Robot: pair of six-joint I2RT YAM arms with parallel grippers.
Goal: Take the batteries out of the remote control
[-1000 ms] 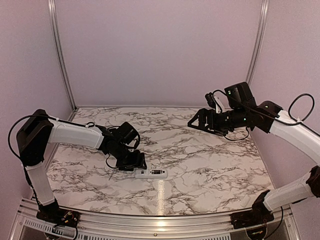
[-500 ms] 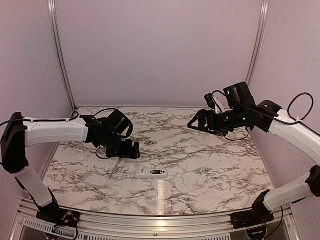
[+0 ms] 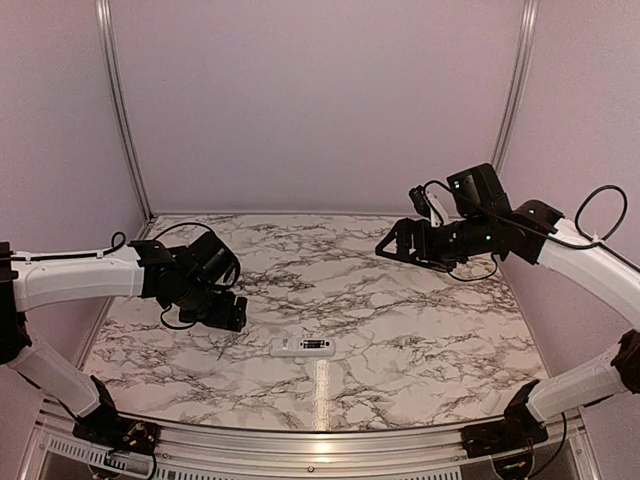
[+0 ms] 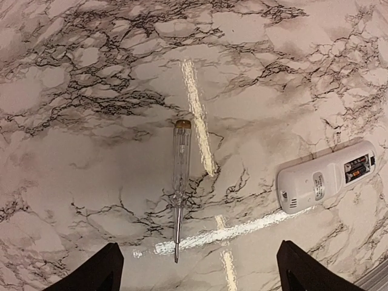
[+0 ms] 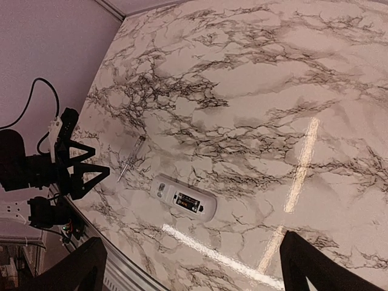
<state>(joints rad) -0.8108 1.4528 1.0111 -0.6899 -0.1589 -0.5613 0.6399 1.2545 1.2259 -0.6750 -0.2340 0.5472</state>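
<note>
The left gripper (image 3: 228, 314) has backed away leftward from the slim white plastic remote control (image 4: 327, 177), jaws apart and empty. The right gripper (image 3: 390, 246) hangs open. The remote lies on the marble-patterned bench (image 3: 420, 320), compartment uncovered, with the 2 small dark batteries (image 4: 356, 169) still seated, so extraction remains.

table (image 4: 91, 60) is white marble with dark grey veining, remote control (image 4: 315, 182) plain white, the screwdriver (image 4: 180, 154) see-through with a brownish cap, walls (image 3: 320, 100) pale lilac, arms (image 3: 70, 278) white with black joints.
</note>
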